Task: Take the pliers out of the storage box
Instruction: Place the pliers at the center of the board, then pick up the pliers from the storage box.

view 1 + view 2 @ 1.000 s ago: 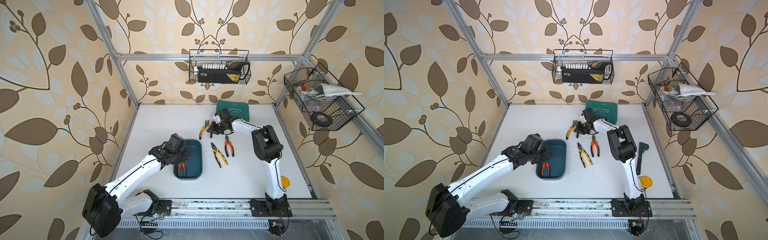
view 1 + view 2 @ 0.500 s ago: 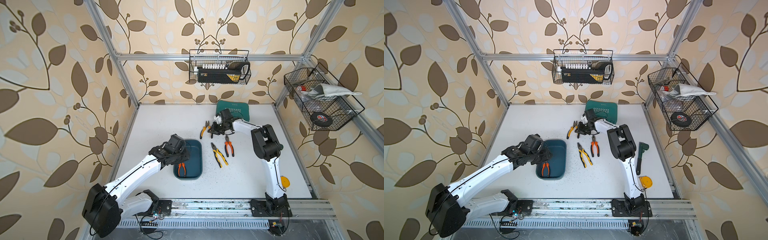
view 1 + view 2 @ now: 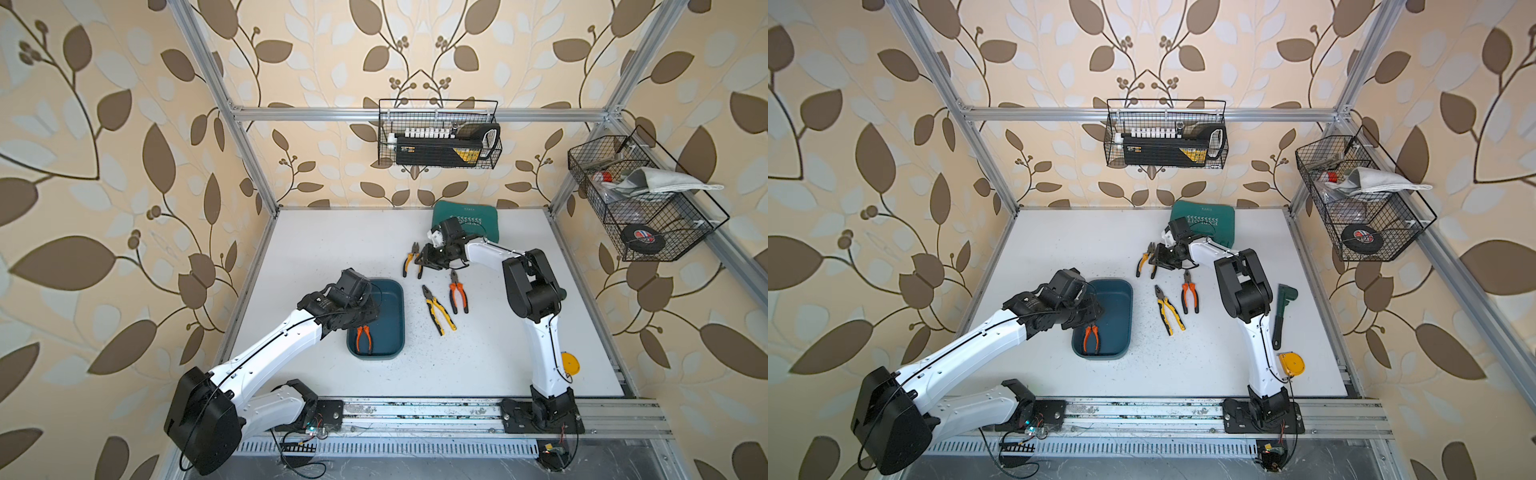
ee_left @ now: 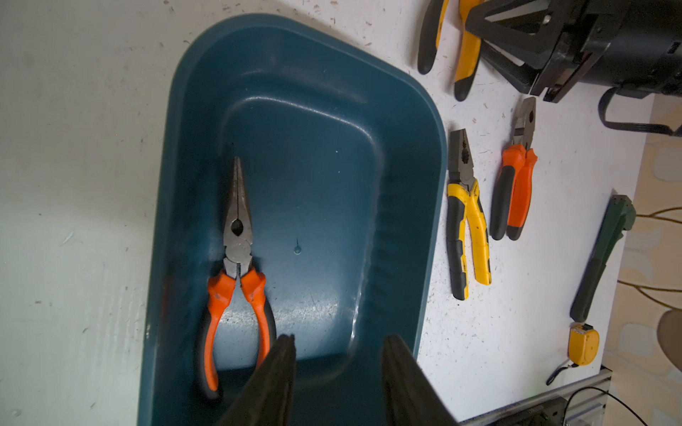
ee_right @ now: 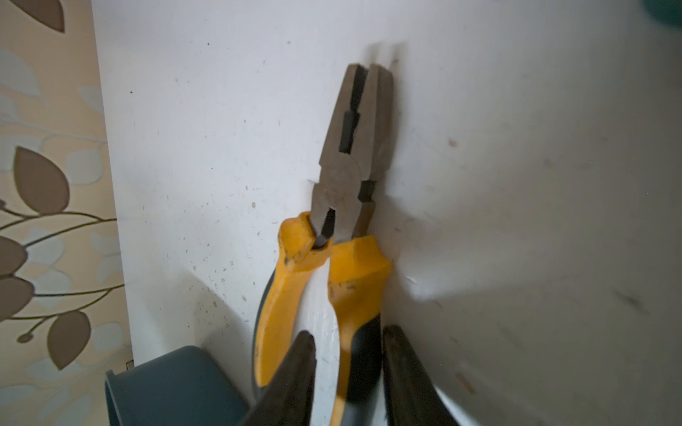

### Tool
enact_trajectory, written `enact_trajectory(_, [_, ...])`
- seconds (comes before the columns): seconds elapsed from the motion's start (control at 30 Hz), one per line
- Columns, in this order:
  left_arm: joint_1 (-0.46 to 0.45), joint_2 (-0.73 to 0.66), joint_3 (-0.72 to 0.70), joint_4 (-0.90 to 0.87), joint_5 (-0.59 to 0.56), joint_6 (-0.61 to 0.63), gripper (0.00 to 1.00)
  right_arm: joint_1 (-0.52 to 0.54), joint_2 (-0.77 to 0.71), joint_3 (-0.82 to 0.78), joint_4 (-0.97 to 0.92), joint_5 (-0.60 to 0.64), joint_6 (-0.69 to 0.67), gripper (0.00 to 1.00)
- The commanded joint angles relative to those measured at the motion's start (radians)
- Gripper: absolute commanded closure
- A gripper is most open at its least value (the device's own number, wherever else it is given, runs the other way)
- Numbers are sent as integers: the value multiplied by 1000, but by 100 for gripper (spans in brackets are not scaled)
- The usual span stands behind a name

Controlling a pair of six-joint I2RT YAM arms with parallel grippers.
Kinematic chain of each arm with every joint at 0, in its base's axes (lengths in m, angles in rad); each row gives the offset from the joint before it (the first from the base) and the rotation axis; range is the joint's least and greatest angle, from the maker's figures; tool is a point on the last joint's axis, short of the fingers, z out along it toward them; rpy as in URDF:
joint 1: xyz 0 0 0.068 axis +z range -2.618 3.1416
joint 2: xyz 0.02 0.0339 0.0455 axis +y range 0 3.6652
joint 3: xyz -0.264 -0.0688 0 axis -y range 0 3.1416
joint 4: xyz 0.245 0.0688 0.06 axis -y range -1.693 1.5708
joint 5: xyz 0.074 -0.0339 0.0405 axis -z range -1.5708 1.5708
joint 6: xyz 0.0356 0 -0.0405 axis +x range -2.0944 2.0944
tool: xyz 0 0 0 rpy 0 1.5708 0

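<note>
Orange-handled pliers (image 4: 236, 254) are seen in the storage box (image 4: 406, 221) beneath the open left pincer (image 4: 339, 337); one handle of the yellow-orange pliers (image 5: 343, 177) is straddled by the parted right pincer (image 5: 348, 332).

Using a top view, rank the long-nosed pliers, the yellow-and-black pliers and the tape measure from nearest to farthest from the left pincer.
From the left pincer:
1. The long-nosed pliers, in the blue box, just beneath it.
2. The yellow-and-black pliers, on the table beside the box, toward the robot's right.
3. The tape measure, far off at the table's front right.
</note>
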Motion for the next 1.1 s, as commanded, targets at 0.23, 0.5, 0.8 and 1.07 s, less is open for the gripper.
enact_trajectory(0.23, [2, -44, 6, -29, -25, 6, 58, -10, 12, -47, -94, 106, -19, 62])
enact_trajectory(0.5, [2, -8, 8, -39, -38, 5, 54, -5, -220, -122, -152, 149, -91, 58])
enact_trajectory(0.8, [-40, 139, 109, -245, -144, -36, 46, 79, -678, -601, -2, 358, -114, 52])
enact_trajectory(1.07, [-66, 139, 57, -170, -92, -53, 44, 90, -828, -907, 320, 450, -90, 52])
